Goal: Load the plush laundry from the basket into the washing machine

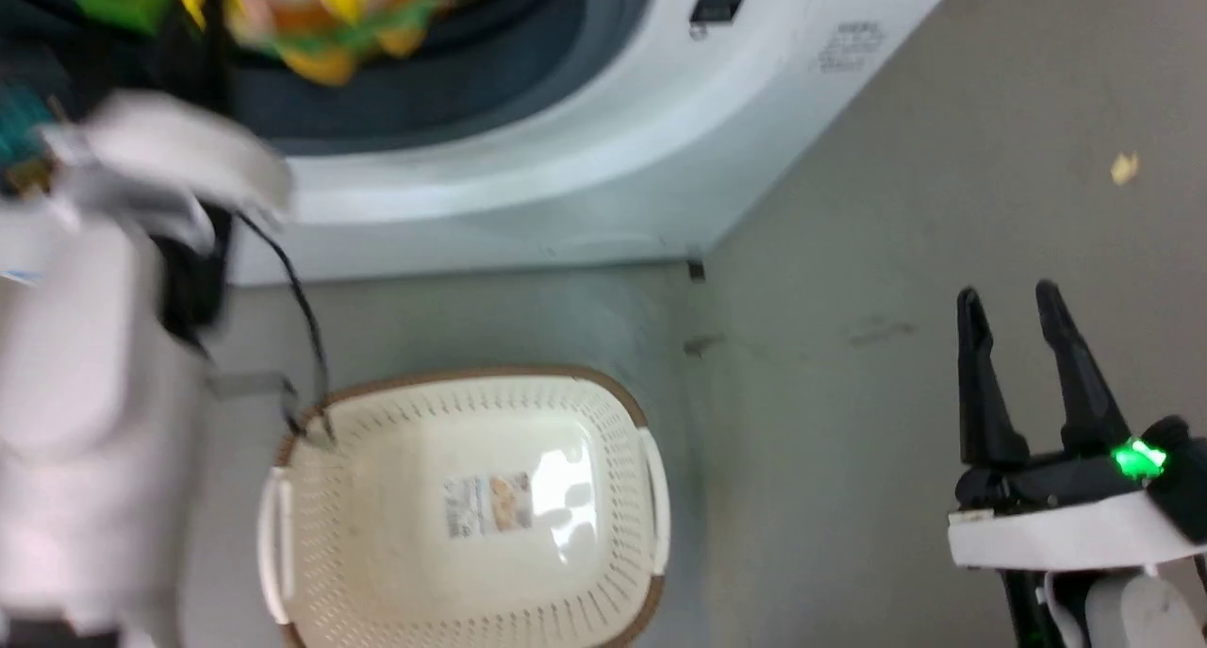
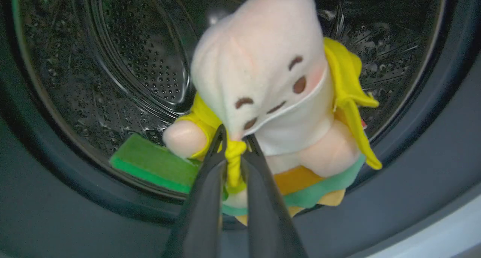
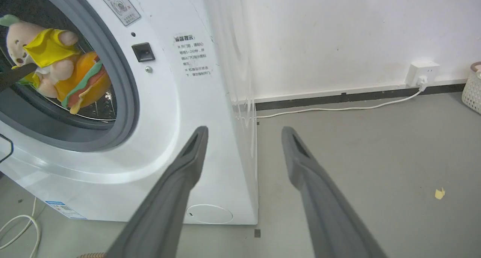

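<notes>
In the head view, blur is smearing the plush doll (image 1: 321, 11) at the washing machine's (image 1: 585, 157) mouth, and the top edge is cutting both off. The left arm's pale forearm (image 1: 85, 393) is blurring too. The bottom edge is clipping the basket's (image 1: 603, 422) near end, and its sticker (image 1: 487, 504) is showing no legible print. In the left wrist view, the left gripper's (image 2: 233, 138) fingers (image 2: 203, 198) are hiding the doll's lower middle and part of its green tag (image 2: 150, 162). The right wrist view's right edge is cropping a second perforated basket (image 3: 472, 87).
</notes>
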Controlling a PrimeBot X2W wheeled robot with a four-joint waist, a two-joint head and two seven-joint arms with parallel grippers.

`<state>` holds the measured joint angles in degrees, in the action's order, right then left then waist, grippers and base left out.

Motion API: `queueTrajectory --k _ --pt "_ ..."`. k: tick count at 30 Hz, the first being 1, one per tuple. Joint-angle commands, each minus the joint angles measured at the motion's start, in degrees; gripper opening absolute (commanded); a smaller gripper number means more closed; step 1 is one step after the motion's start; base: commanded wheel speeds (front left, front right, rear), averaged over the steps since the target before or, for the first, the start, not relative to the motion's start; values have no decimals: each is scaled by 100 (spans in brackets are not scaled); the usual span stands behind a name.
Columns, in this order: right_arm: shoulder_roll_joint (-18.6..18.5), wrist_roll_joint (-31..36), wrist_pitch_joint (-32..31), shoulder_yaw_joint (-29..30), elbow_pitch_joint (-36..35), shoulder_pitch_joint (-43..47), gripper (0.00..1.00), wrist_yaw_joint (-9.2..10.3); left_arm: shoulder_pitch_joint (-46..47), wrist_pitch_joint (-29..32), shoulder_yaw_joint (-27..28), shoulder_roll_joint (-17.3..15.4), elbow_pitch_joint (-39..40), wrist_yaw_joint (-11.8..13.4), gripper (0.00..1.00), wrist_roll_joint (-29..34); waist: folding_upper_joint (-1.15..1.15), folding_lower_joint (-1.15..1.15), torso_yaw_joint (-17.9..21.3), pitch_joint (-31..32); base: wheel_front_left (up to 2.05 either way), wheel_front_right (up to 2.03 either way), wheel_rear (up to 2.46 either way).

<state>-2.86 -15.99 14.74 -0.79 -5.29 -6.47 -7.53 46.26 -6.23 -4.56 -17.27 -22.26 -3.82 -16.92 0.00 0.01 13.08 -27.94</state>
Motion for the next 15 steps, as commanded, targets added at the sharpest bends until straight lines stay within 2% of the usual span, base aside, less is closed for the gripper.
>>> queueTrajectory --k 1,6,11,15 --pt "-1 -83 26 2 -34 -137 100 4 389 162 13 -131 -155 -55 0 -1 0 -1 372 -588 0 0 0" --pt "-1 -421 26 -15 27 -400 100 4 1773 872 -147 -592 -963 -133 0 228 0 -1 634 -1090 0 0 0" --pt "-1 -626 26 -199 77 -535 100 4 2775 1326 -214 -845 -1810 -47 0 396 0 -1 824 -1384 0 0 0" --pt "-1 -719 26 -220 86 -591 100 4 3136 1570 -401 -951 -2357 -56 0 567 0 -1 875 -1482 0 0 0"
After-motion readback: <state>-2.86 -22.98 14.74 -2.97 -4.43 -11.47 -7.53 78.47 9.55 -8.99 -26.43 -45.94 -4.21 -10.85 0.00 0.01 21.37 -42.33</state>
